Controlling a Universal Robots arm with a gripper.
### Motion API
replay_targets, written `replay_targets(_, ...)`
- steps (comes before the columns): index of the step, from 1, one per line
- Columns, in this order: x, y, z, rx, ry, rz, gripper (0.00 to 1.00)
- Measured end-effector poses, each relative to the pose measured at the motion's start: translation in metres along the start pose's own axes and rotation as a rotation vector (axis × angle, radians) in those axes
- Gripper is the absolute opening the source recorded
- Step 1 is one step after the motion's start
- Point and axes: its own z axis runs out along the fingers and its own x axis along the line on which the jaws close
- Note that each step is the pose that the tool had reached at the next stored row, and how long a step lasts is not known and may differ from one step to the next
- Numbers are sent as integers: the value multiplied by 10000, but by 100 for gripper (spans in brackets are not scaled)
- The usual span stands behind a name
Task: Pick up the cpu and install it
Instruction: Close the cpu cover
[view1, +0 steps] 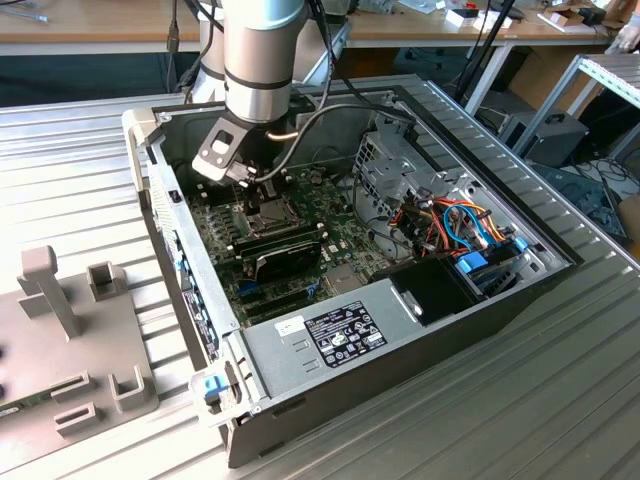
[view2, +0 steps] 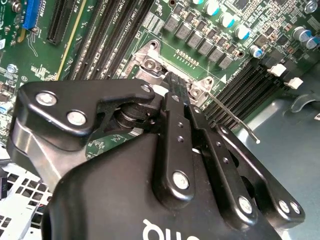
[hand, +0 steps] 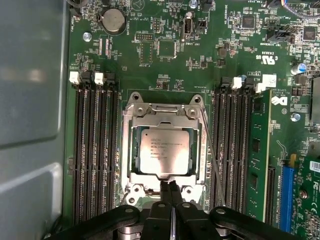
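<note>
One arm (view1: 262, 60) reaches down into one open case (view1: 480, 300), which lies on its side on a ribbed metal bench (view1: 520, 420). The jaws hang low over the green board (view1: 340, 240), toward the exterior view's left of the case.

In the first wrist view the one cpu (hand: 164, 155) lies flat in the one socket (hand: 126, 150). Its silver top faces up and its edges are square with the metal frame around it. The jaws are pressed together with nothing between them. Their tips sit at the middle of one edge of the cpu, over the frame. Whether they touch the metal I cannot tell. In the second wrist view the same closed tips point down onto the socket, and the jaws' two black linkages spread out behind them.

One thin wire lever (hand: 212, 150) runs along one side of the socket. In the second wrist view its free end stands out clear of the board.

Two banks of long black slots (hand: 95, 155) flank the socket, one on each side. Each bank shows two white end clips among black ones. One round battery (hand: 112, 20) sits farther up the board, and one blue slot (hand: 286, 197) lies beyond the bank on the lever's side.

In the exterior view one power supply (view1: 330, 335) with a white-printed label fills the near end of the case. One bundle of orange and blue cables (view1: 460, 225) lies at the exterior view's right. One grey fixture (view1: 60, 340) stands on the bench outside the case, at the exterior view's left.
</note>
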Motion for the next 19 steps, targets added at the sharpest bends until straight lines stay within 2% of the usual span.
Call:
replay_targets(1, 0, 1, 1, 35, 2, -3, 11)
replay_targets(2, 0, 1, 3, 154, 6, -6, 11)
replay_targets(9, 0, 4, 4, 170, 6, -7, 11)
replay_targets(11, 1, 7, 24, 170, 6, -5, 11)
replay_targets(14, 2, 7, 98, 171, -21, -7, 11)
replay_targets(19, 3, 4, 139, 177, -75, -8, 11)
